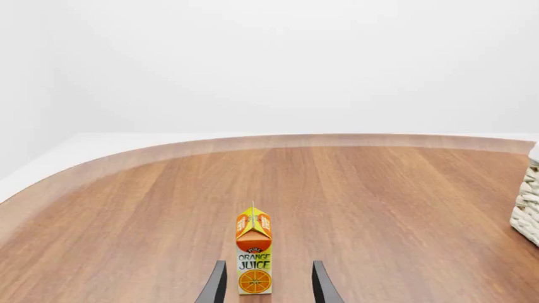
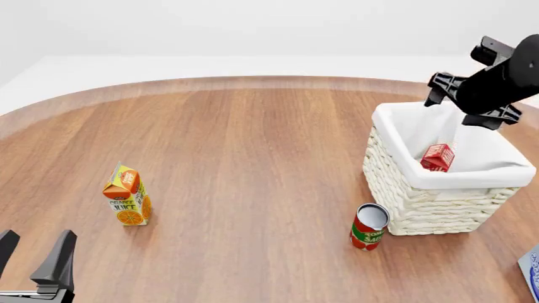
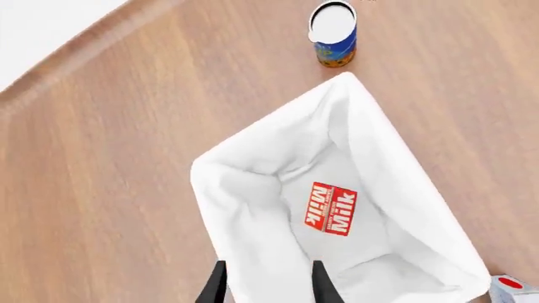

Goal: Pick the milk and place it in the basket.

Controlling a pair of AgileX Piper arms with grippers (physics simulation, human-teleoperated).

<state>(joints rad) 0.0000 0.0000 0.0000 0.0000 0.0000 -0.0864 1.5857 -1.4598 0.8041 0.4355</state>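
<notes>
Wooden bench (image 2: 252, 145) below, your right tool (image 3: 265, 284) hangs open and empty straight above the milk (image 3: 331, 208), which lies inside the basket (image 2: 404, 202), so lift clear.

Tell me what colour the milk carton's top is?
Red with white lettering; the milk shows best in the right wrist view.

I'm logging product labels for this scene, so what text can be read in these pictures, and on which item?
"ORANGE JUICE" on the juice carton; the small word above it is too small to read.
"Milk" in white on the red top of the milk, which lies in the basket.
"TOMA..." partly readable on the red can; the rest is cut off or blurred.
The blue item at the table edge carries unreadable print.
</notes>
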